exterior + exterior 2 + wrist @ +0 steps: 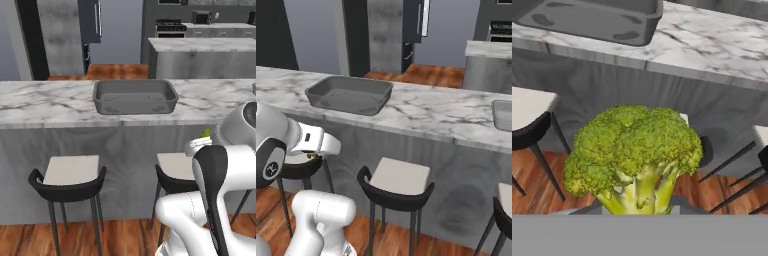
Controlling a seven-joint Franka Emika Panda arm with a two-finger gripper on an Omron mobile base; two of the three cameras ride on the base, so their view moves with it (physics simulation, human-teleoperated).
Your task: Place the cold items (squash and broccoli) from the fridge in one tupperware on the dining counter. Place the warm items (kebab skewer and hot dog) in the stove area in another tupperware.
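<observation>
In front of the marble counter (45,102) with its unlabelled tupperware (135,97), the hand (639,210) grips broccoli (634,155).

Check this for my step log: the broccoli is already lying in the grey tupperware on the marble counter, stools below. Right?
Not quite. The broccoli is held in the shut jaws, in front of the counter, as the hand view shows. The grey tupperware on the marble counter holds nothing, and the stools stand below.

The white arm folds up from the base, elbow bent, wrist low in front — its claw (637,212) is closed on the broccoli (634,150), aimed forward.
</observation>
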